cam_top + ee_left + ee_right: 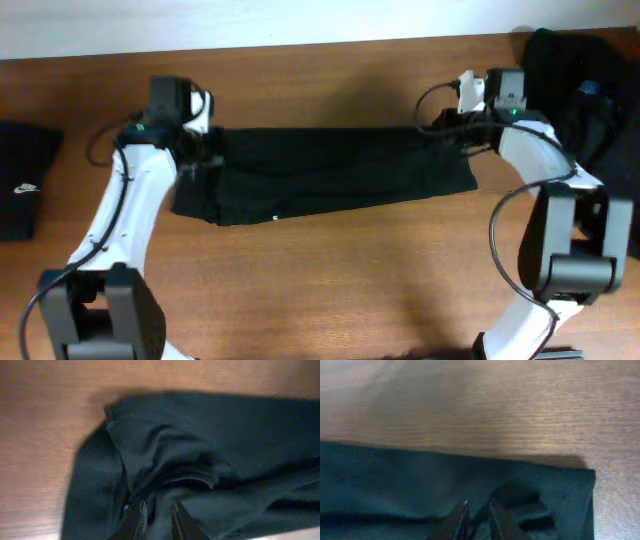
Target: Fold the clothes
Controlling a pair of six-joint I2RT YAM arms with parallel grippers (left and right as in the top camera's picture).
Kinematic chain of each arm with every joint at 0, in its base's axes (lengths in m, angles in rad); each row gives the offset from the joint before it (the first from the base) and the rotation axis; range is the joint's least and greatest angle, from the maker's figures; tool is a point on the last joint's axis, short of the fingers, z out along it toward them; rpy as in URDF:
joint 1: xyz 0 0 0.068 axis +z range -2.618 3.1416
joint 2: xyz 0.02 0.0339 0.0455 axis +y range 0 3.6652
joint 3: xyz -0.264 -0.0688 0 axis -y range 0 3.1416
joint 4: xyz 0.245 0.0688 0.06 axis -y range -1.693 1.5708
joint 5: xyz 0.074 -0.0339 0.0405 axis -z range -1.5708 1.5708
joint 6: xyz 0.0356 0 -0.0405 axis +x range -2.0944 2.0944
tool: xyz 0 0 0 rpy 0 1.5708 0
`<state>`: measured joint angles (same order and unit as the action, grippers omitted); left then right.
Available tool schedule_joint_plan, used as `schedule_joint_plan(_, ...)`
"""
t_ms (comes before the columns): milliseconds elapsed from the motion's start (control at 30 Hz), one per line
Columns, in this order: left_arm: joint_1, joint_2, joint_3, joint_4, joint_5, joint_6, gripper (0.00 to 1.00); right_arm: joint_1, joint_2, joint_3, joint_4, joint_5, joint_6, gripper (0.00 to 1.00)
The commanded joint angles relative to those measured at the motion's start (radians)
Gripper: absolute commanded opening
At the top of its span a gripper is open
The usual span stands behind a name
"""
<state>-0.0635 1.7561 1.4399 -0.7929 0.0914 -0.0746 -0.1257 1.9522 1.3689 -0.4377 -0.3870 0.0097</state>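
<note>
A black soft-fabric garment (330, 172), folded into a long band, lies across the brown wooden table (330, 280); left gripper (160, 506) and right gripper (479, 506) sit narrowly parted over its bunched ends; whether they grip or have released cannot be told.

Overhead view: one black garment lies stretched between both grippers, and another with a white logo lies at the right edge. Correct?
No: the overhead view shows the logo garment at the left edge, not the right. The rest holds.
</note>
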Motion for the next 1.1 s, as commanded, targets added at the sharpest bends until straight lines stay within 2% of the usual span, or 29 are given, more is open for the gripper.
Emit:
schedule_joint_plan(0,0.006,0.000,0.113,-0.103,-0.010,-0.011,0.17,-0.005,-0.096,0.095,-0.126,-0.046,0.009,0.20)
schedule_joint_plan(67,0.005,0.000,0.136,-0.182,-0.009,-0.033,0.21,-0.006,-0.099,0.123,-0.253,-0.021,0.009,0.20)
schedule_joint_plan(200,-0.008,0.002,0.128,-0.306,-0.010,-0.045,0.38,-0.005,-0.098,0.125,-0.466,0.079,0.009,0.20)
schedule_joint_plan(300,-0.026,0.002,0.115,-0.364,-0.009,-0.044,0.53,-0.005,-0.098,0.089,-0.519,0.130,0.009,0.24)
schedule_joint_plan(367,-0.035,0.002,0.108,-0.385,-0.010,-0.044,0.58,-0.005,-0.098,0.059,-0.515,0.141,0.009,0.25)
schedule_joint_plan(400,-0.040,0.002,0.105,-0.393,-0.010,-0.044,0.59,-0.005,-0.098,0.045,-0.507,0.141,0.009,0.24)
schedule_joint_plan(467,-0.044,0.002,0.102,-0.401,-0.010,-0.044,0.61,-0.005,-0.097,0.025,-0.496,0.141,0.009,0.13)
schedule_joint_plan(600,-0.055,0.003,0.095,-0.385,-0.010,-0.045,0.66,-0.004,-0.092,0.020,-0.484,0.142,0.008,0.04)
schedule_joint_plan(1067,-0.096,0.006,-0.019,-0.280,-0.010,-0.078,0.66,-0.003,0.034,0.015,-0.467,0.164,0.005,0.04)
